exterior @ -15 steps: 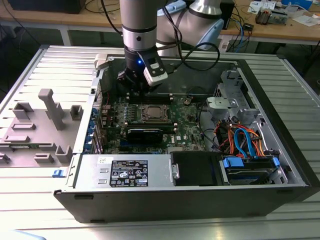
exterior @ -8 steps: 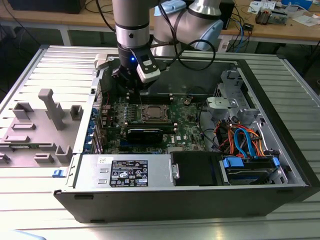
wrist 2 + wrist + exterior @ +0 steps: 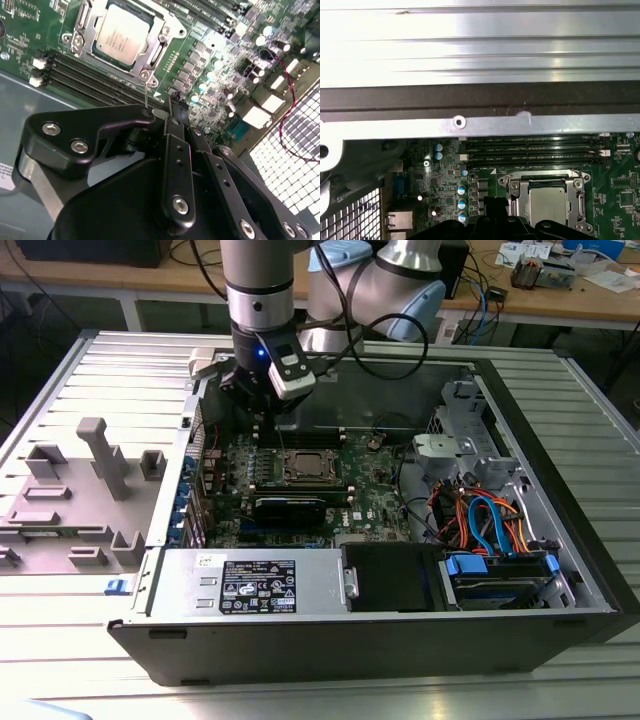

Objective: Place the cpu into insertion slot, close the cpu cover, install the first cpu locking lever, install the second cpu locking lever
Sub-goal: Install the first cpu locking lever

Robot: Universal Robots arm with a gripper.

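Second wrist view shows the gripper point(image 3: 175, 100) with jaws closed on nothing, tips just beside the cpu cover point(image 3: 85, 37), which lies shut over the one cpu point(image 3: 122, 32) in the insertion slot point(image 3: 152, 82). Exterior view adds the whole computer case point(image 3: 560, 540) on the desk point(image 3: 60, 380); there the socket looks small and its levers are hard to make out.

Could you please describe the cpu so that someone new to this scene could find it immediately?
Look inside the open computer case at the green motherboard. Near its middle, between rows of long black memory slots, a silvery metal frame surrounds the cpu. It is the one flat, pale metallic square there, unlike the dark slots and tiny components around it.
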